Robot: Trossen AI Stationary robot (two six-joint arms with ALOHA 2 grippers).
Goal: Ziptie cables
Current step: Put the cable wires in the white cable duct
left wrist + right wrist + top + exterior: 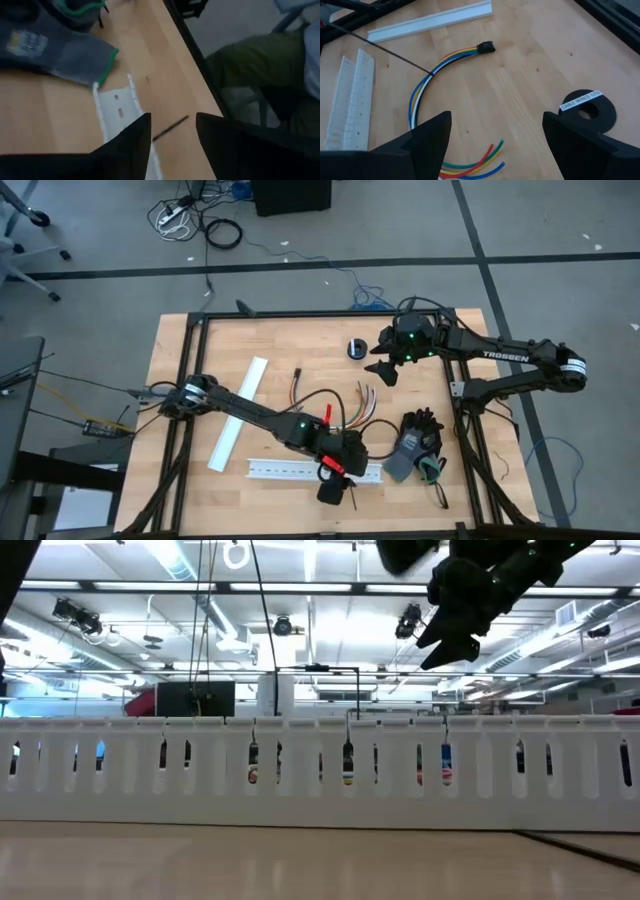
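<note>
**Left tool parts over a ziptie at the worktop's near edge; another is looped round the cables**

The left tool (172,137) is well above the near edge of the worktop (180,380), at the end of the white slotted channel (300,470). Its fingers stand apart with nothing between them. Just past them a thin black strip, one ziptie (170,128), lies flat on the wood beside the channel's end. The right tool (495,135) hangs high above the middle of the worktop, spread wide and empty.

I judge the task to be partway along: a ziptie is being fetched or set down, and one is already round the wires. The next move likely calls for a firm pinch on the tail of the ziptie round the wires, then pulling it tight.

The cables (427,87) rest loose on the wood below the right tool, well apart from the left tool. They are thin wires, blue, white, yellow and red, curving from a small black connector (485,47), with more coloured ends fanned out nearby. A second thin black strip (390,47) is looped round them. A black tape roll (585,107) and a pair of grey gloves (415,440) lie off to the side.
</note>
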